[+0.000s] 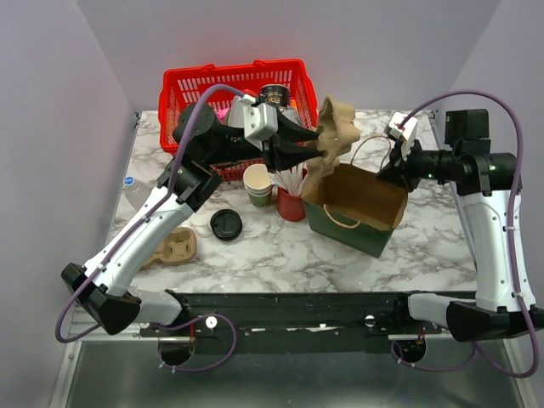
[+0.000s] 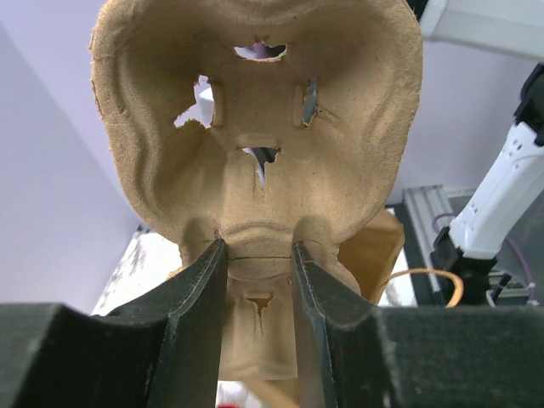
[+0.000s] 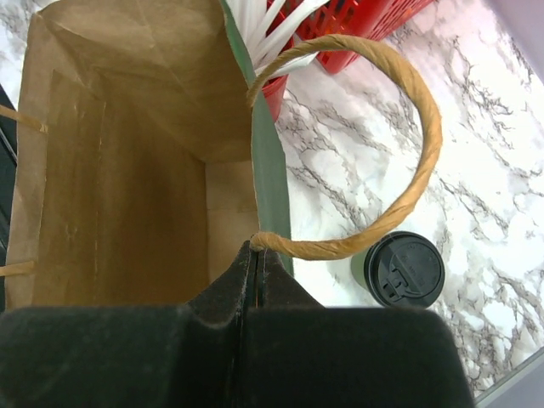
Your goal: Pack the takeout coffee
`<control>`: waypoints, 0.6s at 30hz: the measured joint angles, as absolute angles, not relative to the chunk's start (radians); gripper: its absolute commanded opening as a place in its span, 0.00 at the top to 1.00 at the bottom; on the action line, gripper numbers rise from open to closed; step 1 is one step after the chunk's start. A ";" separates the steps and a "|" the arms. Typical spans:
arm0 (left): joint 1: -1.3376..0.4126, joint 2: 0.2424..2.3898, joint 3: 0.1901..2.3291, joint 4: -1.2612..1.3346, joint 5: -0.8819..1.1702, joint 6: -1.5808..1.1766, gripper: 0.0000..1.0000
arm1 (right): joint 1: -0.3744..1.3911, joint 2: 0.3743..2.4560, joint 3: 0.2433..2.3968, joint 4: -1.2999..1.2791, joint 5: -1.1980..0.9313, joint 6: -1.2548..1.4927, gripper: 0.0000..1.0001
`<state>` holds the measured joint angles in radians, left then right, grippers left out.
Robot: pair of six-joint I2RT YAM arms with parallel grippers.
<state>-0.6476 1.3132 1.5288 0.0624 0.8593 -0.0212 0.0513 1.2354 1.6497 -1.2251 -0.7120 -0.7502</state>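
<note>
Marble-patterned tabletop (image 1: 408,246) ran between pale lilac walls, with a red plastic mesh basket (image 1: 183,89) at its far edge. Nearer the middle stood the open paper bag (image 1: 336,231), green outside and brown within. Nothing showed inside it, so packing was, by my reading, barely begun.

The right gripper (image 3: 255,255) was pinched fully closed on the bag's far rim, where the twisted paper handle (image 3: 425,127) joined it, apparently steadying the mouth. Above the bag's left end the left gripper (image 2: 259,255) held a moulded brown pulp cup carrier (image 1: 340,127) clear of the table, jaws clamped on its central stem.

The takeout coffee (image 3: 404,270) — a small olive-green paper cup under a round black plastic lid — sat on the marble just beside the bag's far side, outside it. The overhead view hid it beneath the right wrist. Left to do, I judged: the carrier into the bag, then the cup.

Close by the bag's left flank stood a stack of lidless green cups (image 1: 257,183) and a red cup of white sticks (image 1: 291,206). A second pulp carrier (image 1: 174,246) lay at the near left, with another round black lid (image 1: 226,224) beside it — whether a cup sat under that one I could not tell.
</note>
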 measured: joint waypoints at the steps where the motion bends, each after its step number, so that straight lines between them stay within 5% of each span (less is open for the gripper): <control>1: -0.662 1.319 1.521 0.086 0.857 -0.030 1.00 | 0.051 1.234 1.646 -1.225 -0.712 -0.748 0.99; 18: -0.841 1.375 1.328 0.141 0.846 0.138 1.00 | 0.052 1.172 1.608 -1.236 -0.733 -0.713 0.99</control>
